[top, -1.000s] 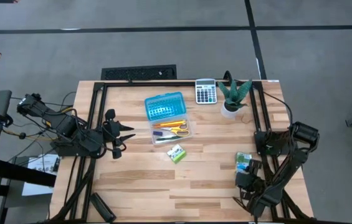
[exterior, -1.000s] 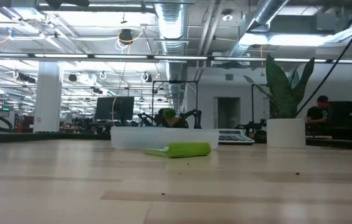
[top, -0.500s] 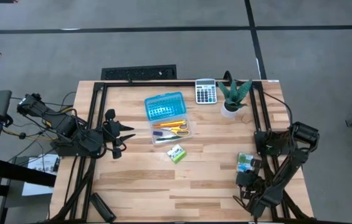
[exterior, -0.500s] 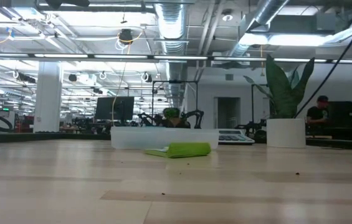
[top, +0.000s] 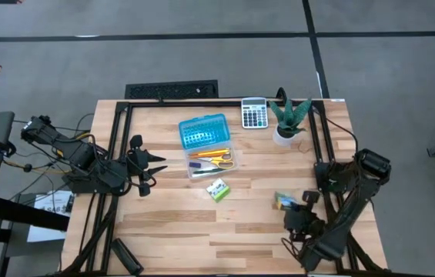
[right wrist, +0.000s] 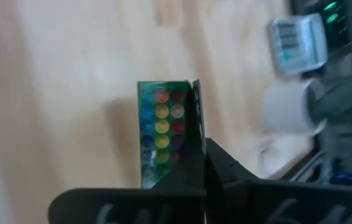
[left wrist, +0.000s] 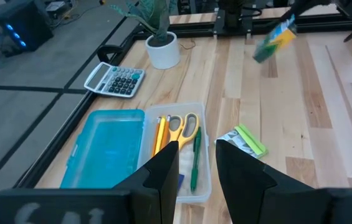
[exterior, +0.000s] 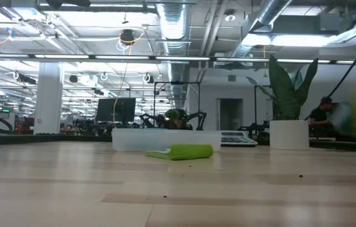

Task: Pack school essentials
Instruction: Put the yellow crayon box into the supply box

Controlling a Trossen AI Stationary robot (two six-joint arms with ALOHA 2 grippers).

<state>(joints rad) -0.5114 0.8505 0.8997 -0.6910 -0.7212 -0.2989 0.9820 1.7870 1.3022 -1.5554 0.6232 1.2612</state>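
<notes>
Right gripper [top: 290, 206]: fingers pinch the packet [top: 283, 201], held off the table [top: 171, 223] near its right side, between the block [top: 218, 189] and the right arm base. Left gripper [top: 154, 163]: parked at the left edge, fingers slightly spread, holding nothing. Scissors [left wrist: 183, 129], pencils [left wrist: 161, 134] and pen [left wrist: 195, 159] lie in the open case [top: 219, 171], left of the calculator [top: 254, 112] and plant [top: 288, 115]

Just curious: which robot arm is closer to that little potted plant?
The right. Its pincer holds a green-blue packet below the potted plant; the left pincer waits across the table.
</notes>
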